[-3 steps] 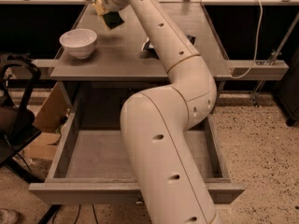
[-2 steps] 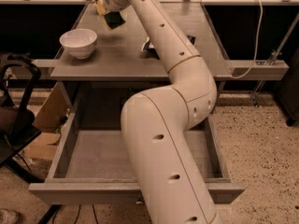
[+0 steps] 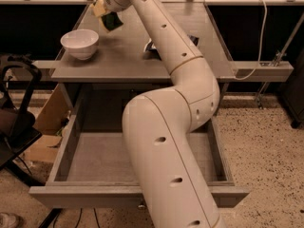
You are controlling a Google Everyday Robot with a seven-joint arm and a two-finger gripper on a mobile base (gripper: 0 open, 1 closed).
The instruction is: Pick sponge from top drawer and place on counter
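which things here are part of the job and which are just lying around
Job: sponge, being let go by the pincer over the far left of the counter; open top drawer.
Lying about: white bowl, dark item behind the arm, cardboard box, cable.

Speckled terrazzo floor, dim warm light. Dark panels behind and beside the grey table. White cable drapes to a metal rail on the right. Black chair and cardboard box on the left. Gripper over the table's far left, jaws opening to let go of the sponge.
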